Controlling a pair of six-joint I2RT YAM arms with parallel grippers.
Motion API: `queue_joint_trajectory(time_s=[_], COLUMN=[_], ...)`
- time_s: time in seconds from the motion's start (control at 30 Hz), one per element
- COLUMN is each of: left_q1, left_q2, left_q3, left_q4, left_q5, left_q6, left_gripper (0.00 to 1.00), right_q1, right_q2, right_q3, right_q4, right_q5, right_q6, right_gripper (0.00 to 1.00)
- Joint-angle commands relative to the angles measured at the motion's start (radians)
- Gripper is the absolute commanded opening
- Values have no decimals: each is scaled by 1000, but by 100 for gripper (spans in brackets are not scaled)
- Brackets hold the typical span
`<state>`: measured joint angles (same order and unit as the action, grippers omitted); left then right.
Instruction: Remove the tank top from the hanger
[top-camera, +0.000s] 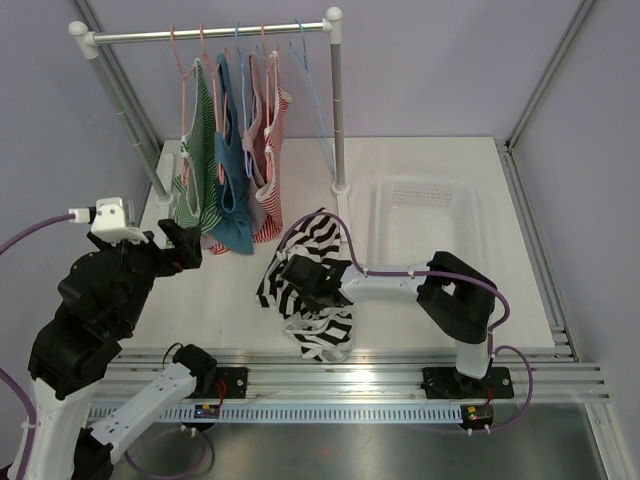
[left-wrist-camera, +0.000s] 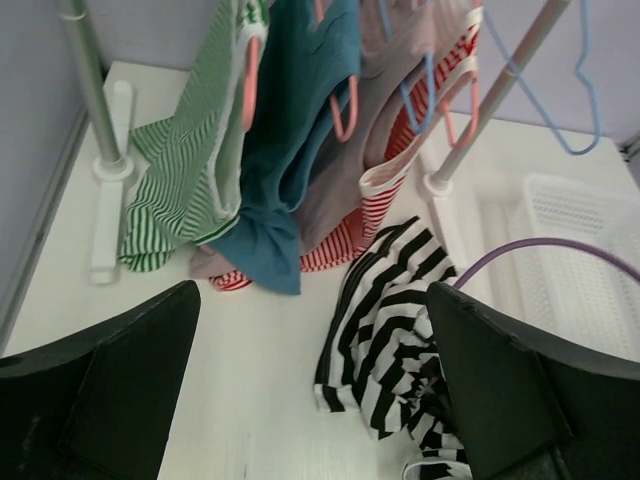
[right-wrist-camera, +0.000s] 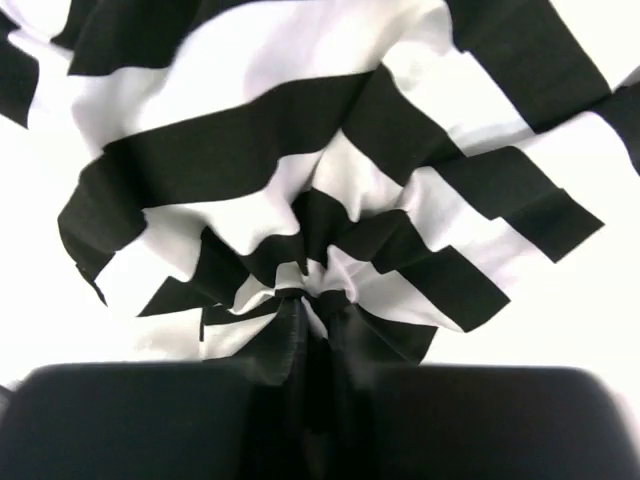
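Observation:
A black-and-white striped tank top (top-camera: 305, 285) lies on the table, bunched in my right gripper (top-camera: 305, 278), off any hanger. In the right wrist view the cloth (right-wrist-camera: 300, 180) is pinched between the shut fingers (right-wrist-camera: 290, 340). It also shows in the left wrist view (left-wrist-camera: 400, 320). My left gripper (top-camera: 185, 243) is open and empty, left of the top and below the rack; its fingers (left-wrist-camera: 110, 380) frame the scene. Several tank tops, green striped (top-camera: 200, 150), blue (top-camera: 232, 170) and red striped (top-camera: 270, 160), hang on hangers on the rack rail (top-camera: 210, 33).
A white plastic basket (top-camera: 425, 225) stands at the right of the table. The rack's right post (top-camera: 338, 110) and its foot stand just behind the striped top. An empty blue hanger (top-camera: 305, 60) hangs at the rail's right end. A purple cable (left-wrist-camera: 540, 250) arches over the right arm.

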<state>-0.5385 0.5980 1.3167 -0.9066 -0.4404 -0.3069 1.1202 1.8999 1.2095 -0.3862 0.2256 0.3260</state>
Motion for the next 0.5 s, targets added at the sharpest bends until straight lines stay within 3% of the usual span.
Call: queue_joint_trajectory(time_s=[0.0, 0.27, 0.47], left_q1=[-2, -2, -2], left_q2=[-59, -95, -95], left_q3=[-57, -122, -132], left_q4=[17, 21, 15], left_q5=[-127, -173, -167], left_q6=[29, 49, 51], left_gripper=[99, 99, 99], right_q1=[7, 10, 4], right_q2=[5, -364, -522], right_q3=[-30, 15, 160], right_q4=[-23, -127, -293], right_q5=[17, 106, 283], right_q6=[24, 38, 25], right_gripper=[0, 0, 0])
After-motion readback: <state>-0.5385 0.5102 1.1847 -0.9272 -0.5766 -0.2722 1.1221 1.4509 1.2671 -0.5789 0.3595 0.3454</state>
